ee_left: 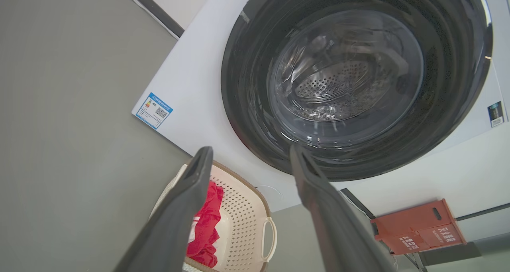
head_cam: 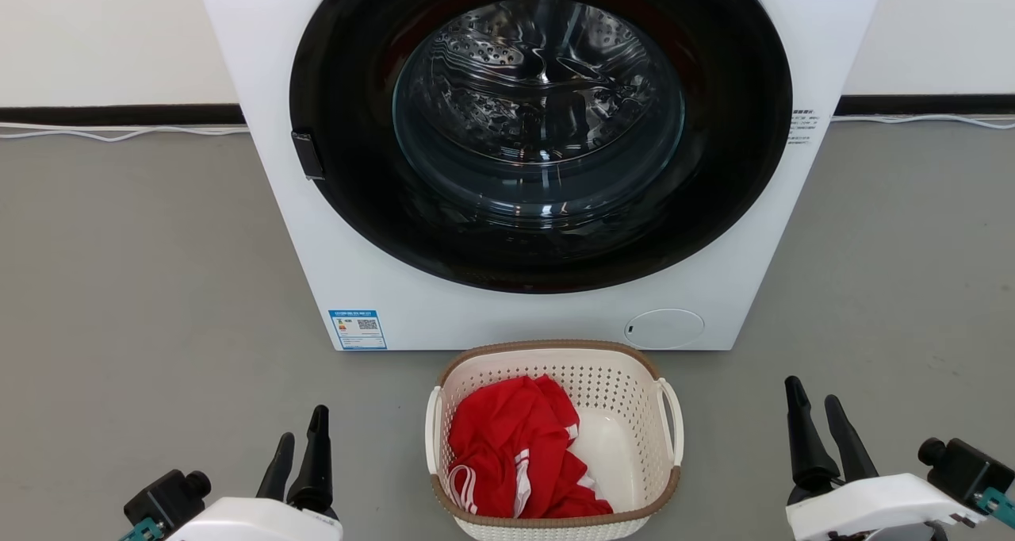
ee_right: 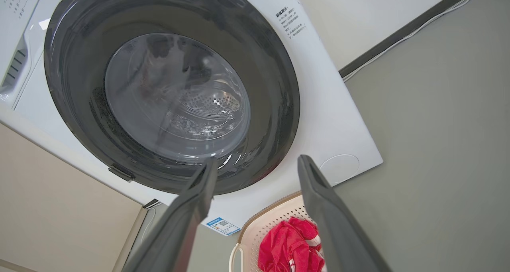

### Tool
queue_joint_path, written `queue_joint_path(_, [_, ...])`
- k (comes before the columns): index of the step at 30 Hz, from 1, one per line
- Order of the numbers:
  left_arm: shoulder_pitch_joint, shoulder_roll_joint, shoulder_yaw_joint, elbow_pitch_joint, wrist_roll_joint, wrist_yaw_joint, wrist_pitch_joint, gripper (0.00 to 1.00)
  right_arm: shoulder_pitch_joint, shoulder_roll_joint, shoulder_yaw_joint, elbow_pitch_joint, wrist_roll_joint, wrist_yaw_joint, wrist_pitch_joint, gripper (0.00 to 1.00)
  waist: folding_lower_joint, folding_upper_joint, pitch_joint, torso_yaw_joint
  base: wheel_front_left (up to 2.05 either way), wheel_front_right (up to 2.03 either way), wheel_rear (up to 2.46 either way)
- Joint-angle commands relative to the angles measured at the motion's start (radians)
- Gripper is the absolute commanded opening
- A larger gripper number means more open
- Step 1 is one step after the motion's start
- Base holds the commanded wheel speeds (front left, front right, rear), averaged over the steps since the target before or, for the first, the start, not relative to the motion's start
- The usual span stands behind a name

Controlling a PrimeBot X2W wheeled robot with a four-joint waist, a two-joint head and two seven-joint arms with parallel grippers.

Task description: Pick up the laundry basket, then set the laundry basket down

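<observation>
At about 7 o'clock in my head view is the left gripper (head_cam: 304, 425), with its two dark fingers apart and holding nothing, above the grey floor (head_cam: 143, 287). Going to the right, at 6 o'clock, the laundry basket (head_cam: 618, 382) stands on the floor just before the white washing machine (head_cam: 476, 319), which takes all of 12 o'clock with its round door closed. A red garment (head_cam: 515, 454) lies inside the basket, more to its left half. The basket has one white handle on its left side (head_cam: 432, 430) and one on its right side (head_cam: 672, 422). At 5 o'clock is the right gripper (head_cam: 813, 392), also with fingers apart and empty, and like the left one well apart from the basket. I judge that the pick-up is not yet begun. To do it well, I would bring both arms inward at the same pace, each gripper to the handle of its own side, and close only when a finger is under the loop. Then I would lift both sides evenly, because the garment makes the left half heavier and the basket can tilt
</observation>
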Motion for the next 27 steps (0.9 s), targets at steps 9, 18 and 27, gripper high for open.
queue_joint_path(9, [-0.017, 0.010, -0.002, -0.041, 0.125, 0.025, -0.040, 1.00, -0.025, -0.014, 0.026, -0.044, -0.159, 0.005, -0.045, 1.00, 0.0000, 0.0000, 0.000, 0.002, 0.00, 0.00, 0.00])
queue_joint_path(18, [-0.016, 0.011, -0.017, -0.050, 0.230, 0.041, -0.067, 1.00, -0.025, -0.014, 0.029, -0.040, -0.284, 0.005, -0.072, 1.00, 0.0000, 0.0000, 0.001, 0.006, 0.00, 0.00, 0.00])
queue_joint_path(27, [-0.010, 0.013, -0.031, -0.060, 0.335, 0.058, -0.093, 1.00, -0.026, -0.015, 0.044, -0.007, -0.394, 0.006, -0.098, 1.00, 0.0000, 0.0000, 0.000, 0.007, 0.00, 0.00, 0.00])
